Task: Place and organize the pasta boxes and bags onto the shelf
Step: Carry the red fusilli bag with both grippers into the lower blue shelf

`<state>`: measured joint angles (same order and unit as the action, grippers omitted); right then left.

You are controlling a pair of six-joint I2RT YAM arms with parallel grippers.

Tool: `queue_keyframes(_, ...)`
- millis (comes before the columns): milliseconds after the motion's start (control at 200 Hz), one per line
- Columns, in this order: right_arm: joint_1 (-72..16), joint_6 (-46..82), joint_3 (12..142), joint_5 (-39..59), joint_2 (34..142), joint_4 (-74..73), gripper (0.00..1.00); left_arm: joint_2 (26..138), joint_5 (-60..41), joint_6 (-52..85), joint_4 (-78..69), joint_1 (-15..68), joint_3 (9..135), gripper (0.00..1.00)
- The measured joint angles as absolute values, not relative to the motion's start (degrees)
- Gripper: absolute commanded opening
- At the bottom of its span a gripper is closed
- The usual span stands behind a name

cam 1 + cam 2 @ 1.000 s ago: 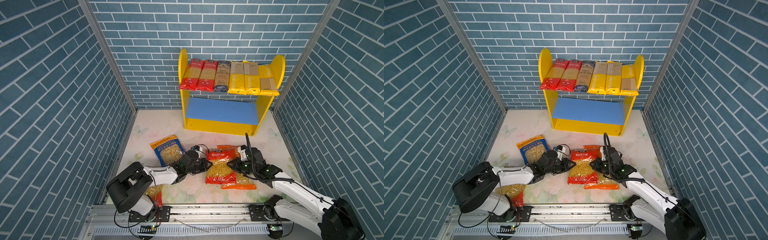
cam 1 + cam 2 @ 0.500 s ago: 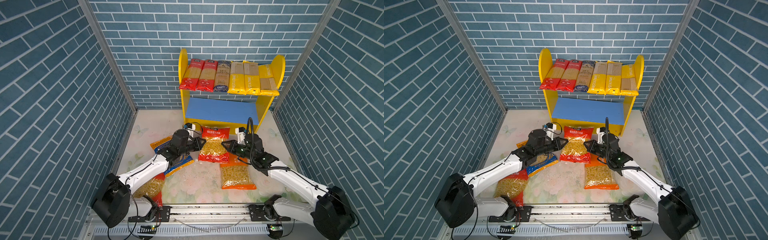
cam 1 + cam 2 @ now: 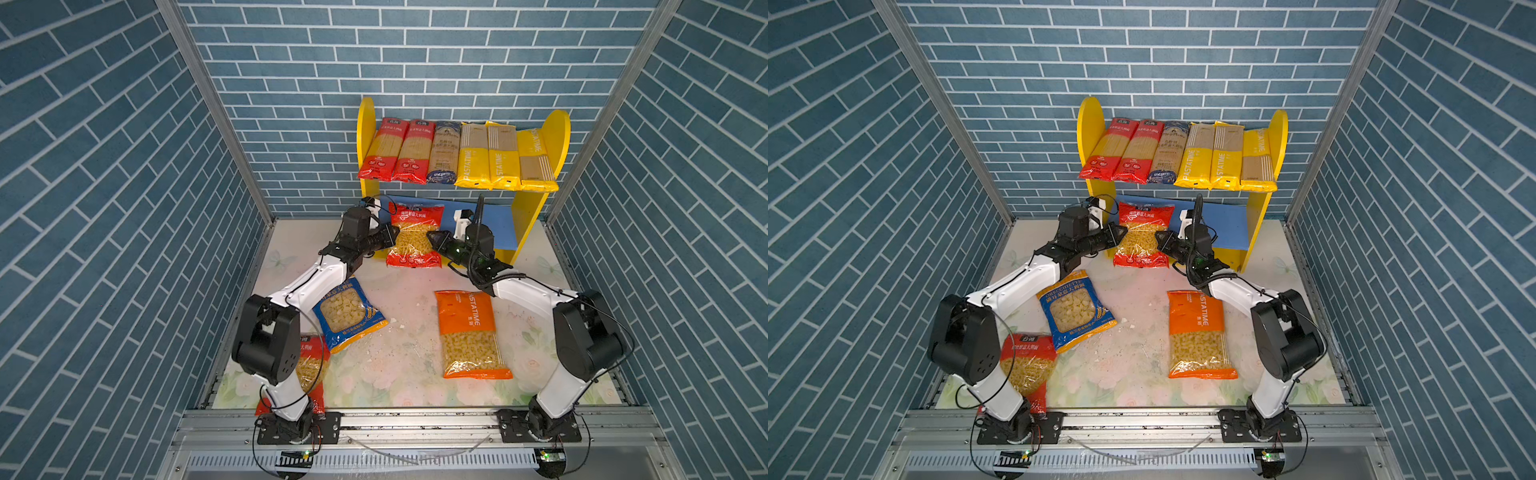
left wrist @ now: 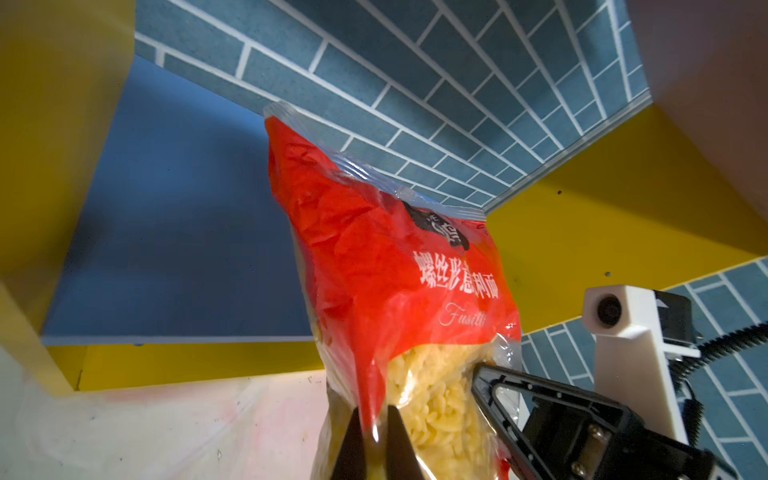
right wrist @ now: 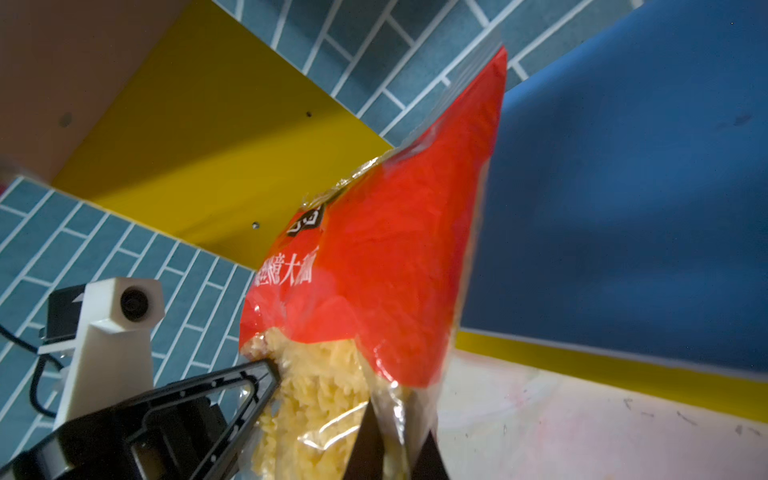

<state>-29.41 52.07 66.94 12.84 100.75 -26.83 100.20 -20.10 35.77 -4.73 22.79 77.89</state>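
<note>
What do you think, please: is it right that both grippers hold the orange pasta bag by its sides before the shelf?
Not orange: both top views show the left gripper and right gripper holding the red bag by its sides before the shelf.

Upper tier of the shelf (image 3: 556,137) packed edge to edge with spaghetti packs (image 3: 457,160). Lower board (image 3: 500,226) partly screened by the red bag (image 3: 414,232), pinched by left hand (image 3: 392,237) and right hand (image 3: 435,241); bare farther right. Open surface (image 3: 409,303) between blue bag (image 3: 347,313) and orange bag (image 3: 471,332).

Six spaghetti packs (image 3: 446,151), four pasta bags (image 3: 471,332)
</note>
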Motion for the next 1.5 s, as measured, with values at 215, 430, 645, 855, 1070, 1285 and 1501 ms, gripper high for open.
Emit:
queue_keyframes(215,-27.92,52.14,69.19,9.74,106.24,-27.88,0.33,108.38,-18.26,36.10,-4.56,22.68,83.35,0.00)
queue_keyframes(430,-27.16,52.16,67.81,8.71,103.77,-28.29,0.52,109.89,-16.64,38.00,-4.12,22.85,85.08,0.00)
queue_keyframes(645,-27.38,52.75,54.85,10.48,94.30,-29.93,0.69,109.91,-16.03,40.10,-3.62,22.85,85.36,0.00)
queue_keyframes(855,-27.38,55.55,48.56,16.03,95.42,-31.51,0.75,110.02,-14.83,40.51,-0.43,22.79,87.31,0.00)
queue_keyframes(1070,-27.92,61.71,49.25,23.35,101.82,-41.76,0.50,110.89,-14.68,40.56,2.24,22.85,89.60,0.00)
queue_keyframes(1285,-29.06,66.39,52.25,25.12,102.43,-45.98,0.17,113.08,-14.61,38.74,6.66,22.61,95.85,0.11)
queue_keyframes(1501,-29.47,70.04,57.47,22.98,102.74,-46.70,0.06,112.64,-14.13,35.86,8.71,22.35,97.65,0.36)
